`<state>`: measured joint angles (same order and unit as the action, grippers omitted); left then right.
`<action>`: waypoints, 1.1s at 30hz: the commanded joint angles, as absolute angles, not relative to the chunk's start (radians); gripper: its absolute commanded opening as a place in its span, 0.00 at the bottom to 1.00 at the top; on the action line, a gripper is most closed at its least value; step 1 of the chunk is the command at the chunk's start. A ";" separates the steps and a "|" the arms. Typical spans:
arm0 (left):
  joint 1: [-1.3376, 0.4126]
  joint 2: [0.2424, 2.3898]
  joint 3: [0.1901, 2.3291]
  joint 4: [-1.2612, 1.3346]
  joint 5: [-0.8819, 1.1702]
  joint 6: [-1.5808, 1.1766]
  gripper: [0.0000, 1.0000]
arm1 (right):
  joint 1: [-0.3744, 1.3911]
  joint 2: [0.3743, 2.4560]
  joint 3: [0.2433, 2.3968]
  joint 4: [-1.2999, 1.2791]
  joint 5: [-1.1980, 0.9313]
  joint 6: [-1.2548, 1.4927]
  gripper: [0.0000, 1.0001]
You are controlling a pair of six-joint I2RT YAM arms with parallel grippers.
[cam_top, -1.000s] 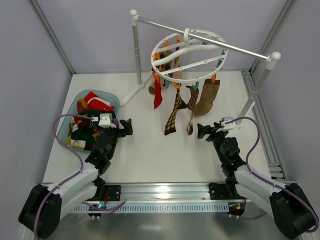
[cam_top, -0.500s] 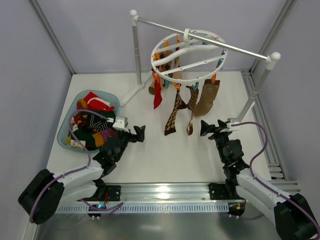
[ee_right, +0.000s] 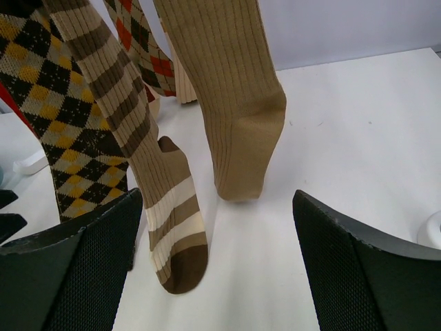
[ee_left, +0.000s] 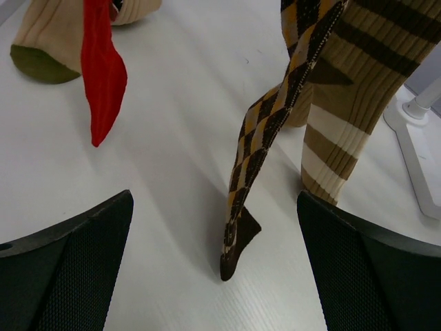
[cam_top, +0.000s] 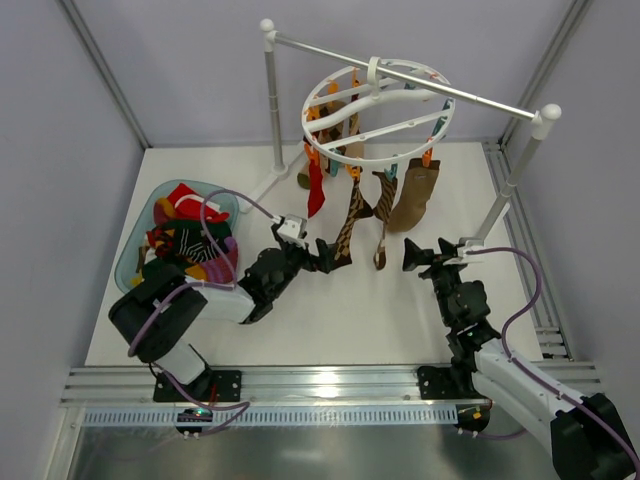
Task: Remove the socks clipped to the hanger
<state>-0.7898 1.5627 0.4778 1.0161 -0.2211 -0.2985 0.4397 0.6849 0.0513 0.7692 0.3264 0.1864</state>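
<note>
at least six socks are hanging clipped to the one round white hanger, itself hooking over the rail stand: one red sock, two argyle, one striped, two tan. the rear ones are showing only in part behind the front row, and the heap in the teal basket is too tangled to count. both tools are gaping, released: the left tool is facing the yellow argyle sock without touching it, and the right tool is facing the striped sock, over the white surface.
</note>
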 commanded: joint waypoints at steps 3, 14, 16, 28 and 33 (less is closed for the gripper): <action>-0.801 1.646 0.558 1.147 -0.192 -0.330 1.00 | 0.446 0.684 0.028 0.802 0.330 0.183 0.89; -0.833 1.798 0.715 1.051 -0.256 -0.333 0.99 | 0.446 0.653 0.011 0.807 0.314 0.183 0.89; -0.838 1.804 0.732 1.028 -0.265 -0.331 1.00 | 0.446 0.653 0.011 0.810 0.316 0.183 0.89; -0.864 1.858 0.822 0.913 -0.354 -0.310 0.74 | 0.445 0.652 0.008 0.813 0.314 0.183 0.89; -0.870 1.858 0.827 0.902 -0.360 -0.304 0.17 | 0.445 0.655 0.006 0.813 0.314 0.183 0.89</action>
<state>-0.8623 1.8523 0.7994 0.9016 -0.3275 -0.3241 0.4397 0.6609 0.0494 0.7700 0.3138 0.1864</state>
